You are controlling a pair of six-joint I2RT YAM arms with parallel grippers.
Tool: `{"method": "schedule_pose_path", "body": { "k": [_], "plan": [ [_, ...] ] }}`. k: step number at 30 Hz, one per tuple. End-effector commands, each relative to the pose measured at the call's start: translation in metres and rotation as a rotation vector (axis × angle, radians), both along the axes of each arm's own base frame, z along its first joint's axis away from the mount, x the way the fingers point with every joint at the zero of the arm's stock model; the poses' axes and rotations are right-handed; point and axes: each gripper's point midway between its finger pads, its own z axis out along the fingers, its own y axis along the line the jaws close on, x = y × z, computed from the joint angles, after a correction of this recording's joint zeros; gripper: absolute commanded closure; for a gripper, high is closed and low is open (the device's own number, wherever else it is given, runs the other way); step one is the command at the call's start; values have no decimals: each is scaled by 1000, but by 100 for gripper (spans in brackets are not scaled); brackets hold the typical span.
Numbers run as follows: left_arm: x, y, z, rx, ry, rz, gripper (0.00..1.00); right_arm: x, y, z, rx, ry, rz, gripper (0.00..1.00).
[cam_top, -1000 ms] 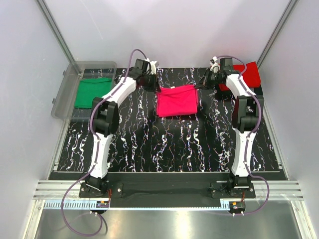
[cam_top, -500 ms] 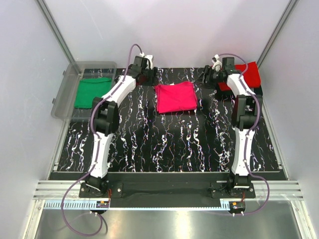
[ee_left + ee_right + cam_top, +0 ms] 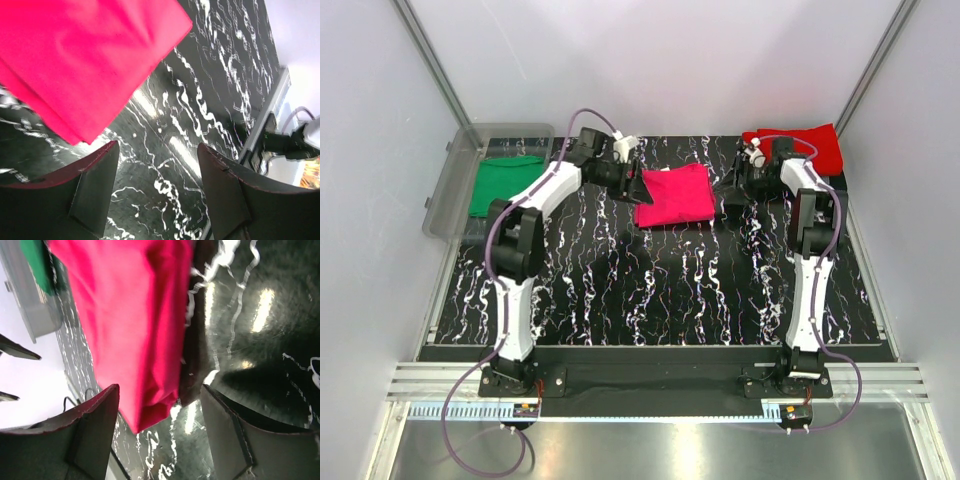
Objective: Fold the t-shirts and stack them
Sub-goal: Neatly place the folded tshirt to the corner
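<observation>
Left jaws open, seemingly off pink t-shirt

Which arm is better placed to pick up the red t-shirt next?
Probably the right. The red t-shirt lies at the far right corner, just behind the right gripper, whose jaws are open and empty. The left gripper is beyond the magenta t-shirt, farther away.

Lab test cell (white panels, aluminium rails, marbled table).
</observation>
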Motion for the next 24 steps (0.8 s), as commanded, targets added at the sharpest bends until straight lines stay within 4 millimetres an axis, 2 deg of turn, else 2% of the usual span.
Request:
{"method": "schedule_pose_path", "body": {
  "k": [1, 3, 4, 6, 8, 13, 14, 15, 16, 20, 24],
  "plan": [
    [-15, -20, -19, -50, 51, -114, 31, 0, 9, -1, 46, -3, 49, 27],
    [-8, -23, -26, -45, 50, -113, 31, 5, 10, -6, 44, -8, 49, 27],
    [-6, -24, -36, -35, 64, -109, 31, 7, 12, -7, 43, -7, 50, 26],
    [-1, -25, -40, -27, 61, -99, 31, 13, 14, -8, 39, -20, 54, 25],
    [1, -25, -51, -22, 79, -96, 31, 18, 20, -5, 37, -39, 63, 25],
    [3, -25, -71, -8, 122, -80, 32, 22, 37, -26, 52, 14, 66, 24],
    [4, -25, -73, -7, 123, -78, 32, 27, 36, -27, 46, 14, 53, 25],
    [5, -25, -74, -6, 121, -77, 32, 25, 35, -36, 37, 38, 45, 25],
    [5, -25, -75, -4, 123, -75, 32, 23, 47, -39, 27, 45, 59, 25],
    [6, -25, -79, -3, 131, -70, 32, 15, 56, -55, -28, 91, 52, 25],
    [7, -28, -85, -5, 147, -63, 32, 10, 62, -62, -39, 110, 63, 26]
  ]
}}
